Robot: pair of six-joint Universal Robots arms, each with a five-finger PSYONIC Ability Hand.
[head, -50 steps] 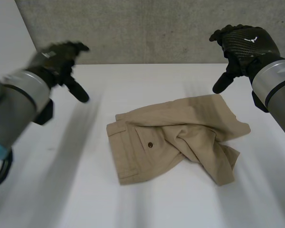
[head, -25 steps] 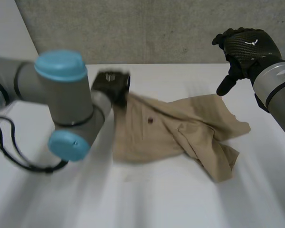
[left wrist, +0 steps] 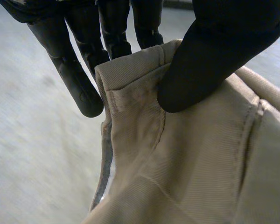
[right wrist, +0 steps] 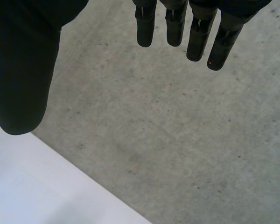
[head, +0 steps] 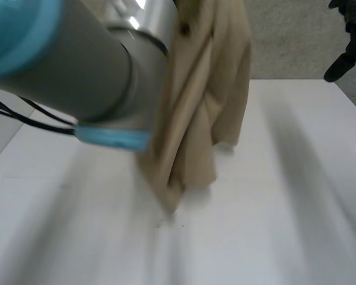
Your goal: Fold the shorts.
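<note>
Head view: smooth white table [head: 285, 208], concrete wall [head: 285, 41] behind it; tan twill shorts [head: 213, 89] dangle above it, pinched by left hand [left wrist: 214, 56]; right hand [right wrist: 18, 70] fingers straight.

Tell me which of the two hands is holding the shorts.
The left hand: its thumb and fingers pinch an edge of the shorts, which hang from it. The right hand is open with straight fingers and holds nothing.

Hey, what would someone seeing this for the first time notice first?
The tan shorts dangle bunched in the air above the white table, pinched at one edge between the left hand's thumb and fingers. The big grey left arm looms close in the head view. The right hand is open near the table's far edge, apart from the cloth.
</note>
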